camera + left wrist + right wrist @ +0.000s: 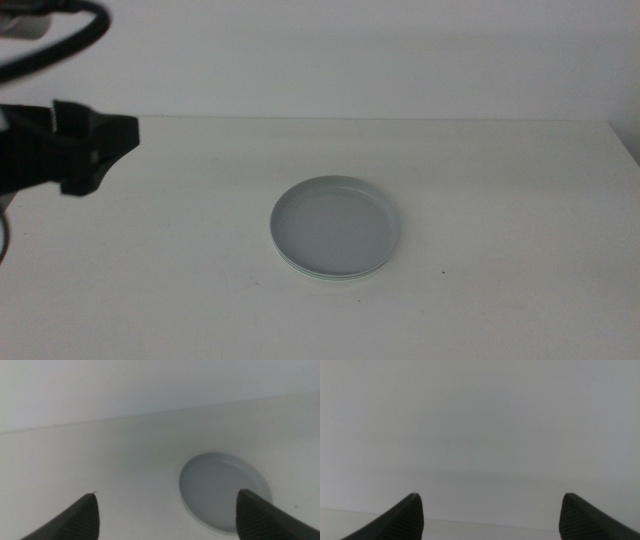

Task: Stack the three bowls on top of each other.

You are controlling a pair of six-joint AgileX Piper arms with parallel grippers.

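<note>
Bowls sit as one stack (pixel 336 227) mid-bench (pixel 500 300): grey-blue bowl on top, a mint-green rim edge peeking out under it at the near side; white bowl not separable from these pictures. Stack looks done or near done.

Left pincer (pixel 100 150) is up and well to the left of the stack, jaws wide apart, holding nothing. Judged best move: retreat clear, no sweeping low over the rim, so the stack doesn't get nudged.

Right pincer (pixel 490 515) is likewise wide open and empty.

Middle view shows the layered rims. Left wrist view only shows the top bowl (pixel 225 491) between its jaws. Right wrist view sees bare wall and a bench edge, no bowls.
</note>
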